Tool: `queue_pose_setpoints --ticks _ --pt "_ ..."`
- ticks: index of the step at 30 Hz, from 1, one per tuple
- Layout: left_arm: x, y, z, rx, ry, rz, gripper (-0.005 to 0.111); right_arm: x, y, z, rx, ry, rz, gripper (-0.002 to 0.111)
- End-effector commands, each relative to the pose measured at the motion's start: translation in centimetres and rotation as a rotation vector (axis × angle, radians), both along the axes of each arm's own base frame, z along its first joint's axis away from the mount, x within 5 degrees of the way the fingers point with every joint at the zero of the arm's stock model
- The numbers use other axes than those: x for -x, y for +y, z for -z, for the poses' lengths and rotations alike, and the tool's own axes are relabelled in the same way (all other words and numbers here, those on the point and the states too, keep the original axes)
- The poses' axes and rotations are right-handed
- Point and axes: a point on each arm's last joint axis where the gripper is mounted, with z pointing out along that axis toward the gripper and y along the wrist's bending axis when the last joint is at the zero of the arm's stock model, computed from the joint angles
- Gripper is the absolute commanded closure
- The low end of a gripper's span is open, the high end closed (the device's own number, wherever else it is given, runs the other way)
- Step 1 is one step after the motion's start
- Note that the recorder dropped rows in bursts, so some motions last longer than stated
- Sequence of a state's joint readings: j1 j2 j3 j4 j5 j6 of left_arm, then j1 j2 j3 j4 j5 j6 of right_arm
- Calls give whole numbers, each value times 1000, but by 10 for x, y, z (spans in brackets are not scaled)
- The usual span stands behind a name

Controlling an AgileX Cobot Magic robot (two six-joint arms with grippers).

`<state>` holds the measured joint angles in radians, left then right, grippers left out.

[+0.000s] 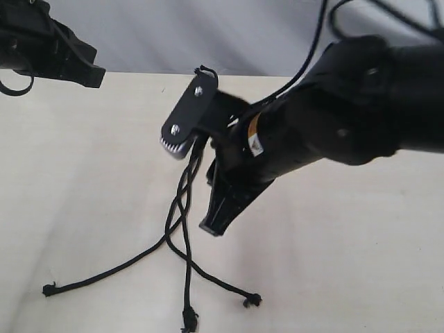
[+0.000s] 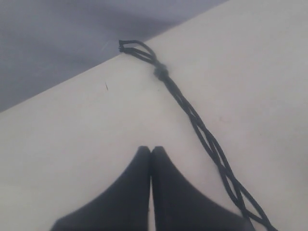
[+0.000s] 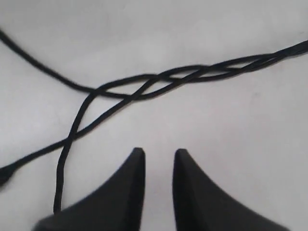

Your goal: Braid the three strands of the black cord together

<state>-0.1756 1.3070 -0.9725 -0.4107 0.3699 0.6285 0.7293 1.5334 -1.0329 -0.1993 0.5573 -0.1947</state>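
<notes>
Table (image 1: 361, 263) top pale cream, matte, with one tiny dark speck (image 2: 106, 86) near its far edge; plain grey backdrop (image 1: 173, 35) beyond that edge, nothing else of the room visible. Black cord (image 1: 182, 201) lies flat on the table, its knot (image 2: 161, 72) and short loops right at the far edge. From the knot it runs as a loose braid toward the near side. The three strands (image 1: 104, 274) then split and fan out, frayed tips well apart on the table. Left fingers (image 2: 125, 197) pressed together, pinching nothing, high above the table and not touching the cord. Right fingers (image 3: 125, 192) stand slightly spread with a bare gap between them, cord lying well below their tips, nothing pinched. Right arm (image 1: 347, 104) fills the right of the exterior view, blocking part of the braid.
</notes>
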Motion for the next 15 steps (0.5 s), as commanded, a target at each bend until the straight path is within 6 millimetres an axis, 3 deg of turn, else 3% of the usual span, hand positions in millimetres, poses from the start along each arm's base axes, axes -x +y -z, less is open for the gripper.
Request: queue_pose_setpoints --ticks 1,7,15 --pt "1 1 -4 14 -19 -12 106 14 -18 -45 -133 -92 85 109" --pt "1 1 -4 19 -18 -13 106 42 -42 -79 -239 -169 110 109" --pt "1 1 -4 19 -16 -12 106 87 -80 -77 -351 -215 138 109"
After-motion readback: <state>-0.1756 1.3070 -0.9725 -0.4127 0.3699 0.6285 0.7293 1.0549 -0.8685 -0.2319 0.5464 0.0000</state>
